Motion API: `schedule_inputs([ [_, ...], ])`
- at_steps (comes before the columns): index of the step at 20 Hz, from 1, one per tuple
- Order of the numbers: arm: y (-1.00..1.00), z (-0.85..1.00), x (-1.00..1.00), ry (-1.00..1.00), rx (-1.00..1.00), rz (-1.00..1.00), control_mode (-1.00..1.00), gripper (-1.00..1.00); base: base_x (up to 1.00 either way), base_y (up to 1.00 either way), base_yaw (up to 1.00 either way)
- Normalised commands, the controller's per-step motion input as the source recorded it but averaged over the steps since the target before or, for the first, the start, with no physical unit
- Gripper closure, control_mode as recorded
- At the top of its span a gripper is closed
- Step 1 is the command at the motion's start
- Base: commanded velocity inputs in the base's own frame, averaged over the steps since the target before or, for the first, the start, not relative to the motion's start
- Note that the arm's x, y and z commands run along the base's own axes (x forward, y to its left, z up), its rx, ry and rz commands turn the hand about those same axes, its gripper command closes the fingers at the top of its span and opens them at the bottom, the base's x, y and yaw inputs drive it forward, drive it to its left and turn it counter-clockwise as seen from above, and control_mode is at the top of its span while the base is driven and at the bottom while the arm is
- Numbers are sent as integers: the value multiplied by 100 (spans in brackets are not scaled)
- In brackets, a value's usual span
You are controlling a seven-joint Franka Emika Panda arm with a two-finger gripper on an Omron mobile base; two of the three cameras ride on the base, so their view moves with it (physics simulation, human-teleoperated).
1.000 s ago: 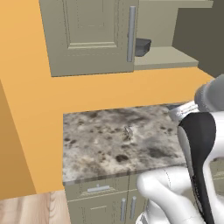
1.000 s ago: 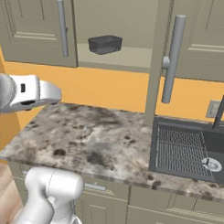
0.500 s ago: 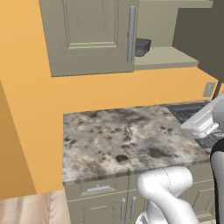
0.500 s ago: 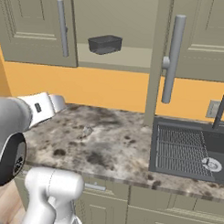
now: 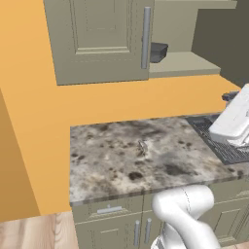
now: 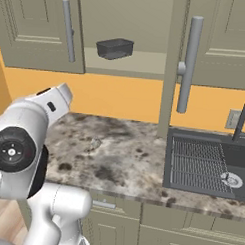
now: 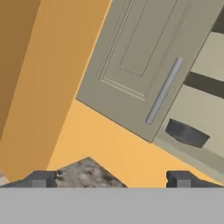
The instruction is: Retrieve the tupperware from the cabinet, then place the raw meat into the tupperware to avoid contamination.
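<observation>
The cabinet (image 6: 37, 36) hangs above the counter with its left door shut and its right door (image 6: 172, 71) swung out edge-on. On the bare shelf inside sits the tupperware (image 6: 114, 48), a low dark tub, also seen past the left door's bar handle (image 5: 157, 51) and in the hand view (image 7: 187, 133). My gripper (image 7: 109, 179) is open and holds nothing; it faces the left door (image 7: 140, 65), tilted slightly down, from about the tupperware's height or a little above. I cannot pick out the raw meat. A tiny pale thing (image 5: 142, 146) lies mid-counter, too small to name.
The speckled stone counter (image 6: 123, 159) runs along an orange wall. A dark sink (image 6: 203, 165) with a faucet (image 6: 242, 123) lies at its right end. The open door's long bar handle (image 6: 189, 62) juts out over the counter. Low cabinets (image 5: 112, 219) stand beneath.
My arm has swung: in the left base view its dark-and-white link has left the lower right, and a white part now shows at the right edge. The gripper stayed open.
</observation>
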Motion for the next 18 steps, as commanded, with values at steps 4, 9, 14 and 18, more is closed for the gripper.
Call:
schedule_inputs([
  [4, 54, 0, 17, -31, 7, 0, -100, -100, 0, 0, 0],
  [9, 58, 0, 22, -23, 3, -8, -100, -100, 0, 0, 0],
  [14, 23, 0, 18, -11, 1, -12, -100, -100, 0, 0, 0],
  [18, 1, 4, 19, -5, 8, -11, -100, -100, 0, 0, 0],
])
